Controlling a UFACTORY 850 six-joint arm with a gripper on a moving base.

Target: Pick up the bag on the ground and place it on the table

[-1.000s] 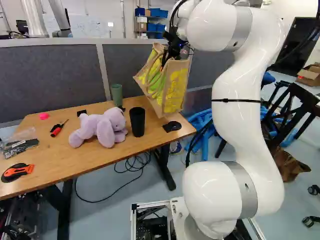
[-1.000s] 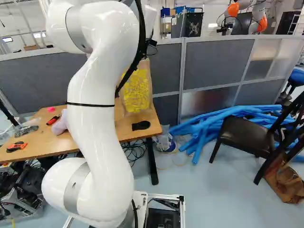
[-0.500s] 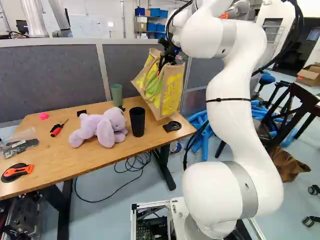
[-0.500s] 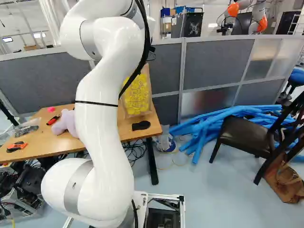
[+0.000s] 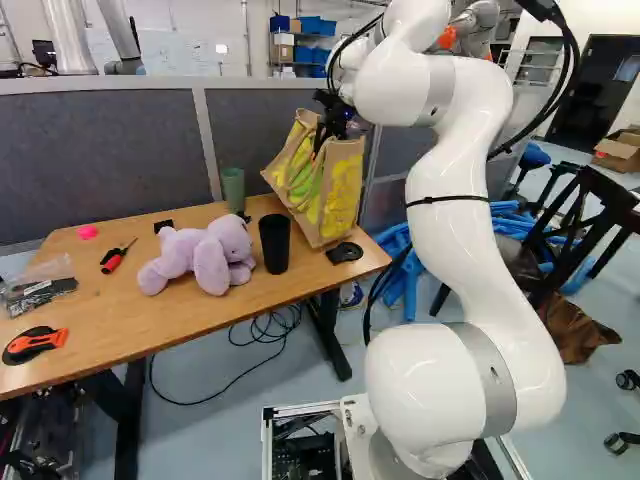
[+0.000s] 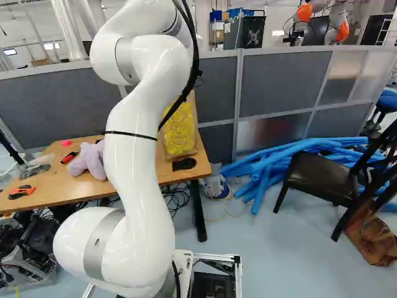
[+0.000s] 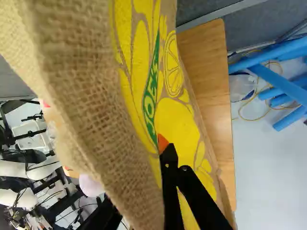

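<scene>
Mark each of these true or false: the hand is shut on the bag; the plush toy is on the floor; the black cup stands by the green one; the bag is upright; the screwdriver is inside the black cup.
1. The hand is shut on the bag. True.
2. The plush toy is on the floor. False: the plush toy lies on the table.
3. The black cup stands by the green cup. True.
4. The bag is upright. False: it tilts.
5. The screwdriver is inside the black cup. False: the screwdriver lies on the table.

The arm (image 5: 460,260) is glossy white — rounded, grey-banded (with one thin black strap (image 6: 131,134)).
</scene>
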